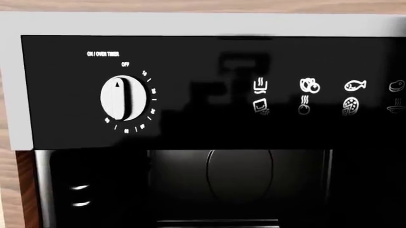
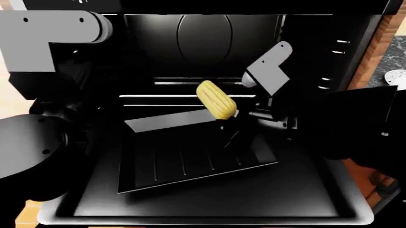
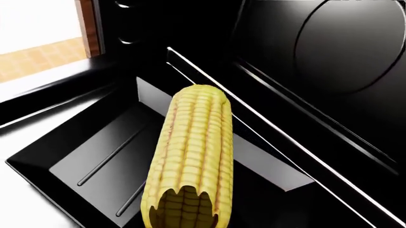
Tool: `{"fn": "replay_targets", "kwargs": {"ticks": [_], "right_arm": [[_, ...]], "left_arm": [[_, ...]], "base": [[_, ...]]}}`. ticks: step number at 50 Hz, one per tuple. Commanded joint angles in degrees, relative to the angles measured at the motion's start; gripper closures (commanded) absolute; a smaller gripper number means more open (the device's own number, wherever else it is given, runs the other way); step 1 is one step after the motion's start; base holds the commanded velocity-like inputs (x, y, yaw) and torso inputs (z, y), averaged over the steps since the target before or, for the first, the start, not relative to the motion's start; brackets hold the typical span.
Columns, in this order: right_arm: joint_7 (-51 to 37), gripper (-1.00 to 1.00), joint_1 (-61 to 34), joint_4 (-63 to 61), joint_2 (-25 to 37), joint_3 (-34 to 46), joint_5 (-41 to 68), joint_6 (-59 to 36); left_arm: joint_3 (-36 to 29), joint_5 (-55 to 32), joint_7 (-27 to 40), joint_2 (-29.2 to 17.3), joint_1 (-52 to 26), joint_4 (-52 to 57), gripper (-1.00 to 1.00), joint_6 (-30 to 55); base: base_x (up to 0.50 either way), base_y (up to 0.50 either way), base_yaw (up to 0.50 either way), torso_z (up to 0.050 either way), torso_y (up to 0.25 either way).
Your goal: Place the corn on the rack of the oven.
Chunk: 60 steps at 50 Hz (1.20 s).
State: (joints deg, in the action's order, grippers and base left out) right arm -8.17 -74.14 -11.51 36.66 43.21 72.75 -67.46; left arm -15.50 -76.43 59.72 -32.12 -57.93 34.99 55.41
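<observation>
The yellow corn hangs tilted above the far right part of the black grooved rack. The rack is pulled out askew over the oven's lowered door. My right gripper is shut on the cob's lower end; its dark fingers barely show. In the right wrist view the corn fills the middle, over the rack, pointing at the oven cavity with its round rear fan. My left gripper is out of view; its camera faces the oven's control panel.
A white timer knob and food icons sit on the panel. Brown wooden cabinet stands right of the oven, with a white plate on a dark counter. My left arm's grey links fill the left side.
</observation>
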Motion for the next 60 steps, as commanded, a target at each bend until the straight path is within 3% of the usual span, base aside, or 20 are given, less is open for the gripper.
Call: {"fn": "replay_targets", "kwargs": {"ticks": [1,39,60], "right_arm": [[4.15,1.00,-0.83,3.24,-2.43,3.55,-3.47,-0.05],[14.59,1.00,-0.93,14.18,-8.49,14.52,-14.93,5.60],[14.61,1.00,-1.01,14.17,-8.33,14.79,-15.29,6.25]], "left_arm": [[-0.59,0.93,-0.61,0.20,0.10,-0.48,-1.00,-0.38],[-0.97,3.19,-2.57,-0.66,2.14,-1.41,-1.00,-2.33],[-1.80,4.83,-3.93,-0.72,2.72,-2.25,-1.00,-3.18]], "base": [[0.00,0.00,0.00,0.000,0.000],[0.00,0.00,0.00,0.000,0.000],[0.00,0.00,0.00,0.000,0.000]]}}
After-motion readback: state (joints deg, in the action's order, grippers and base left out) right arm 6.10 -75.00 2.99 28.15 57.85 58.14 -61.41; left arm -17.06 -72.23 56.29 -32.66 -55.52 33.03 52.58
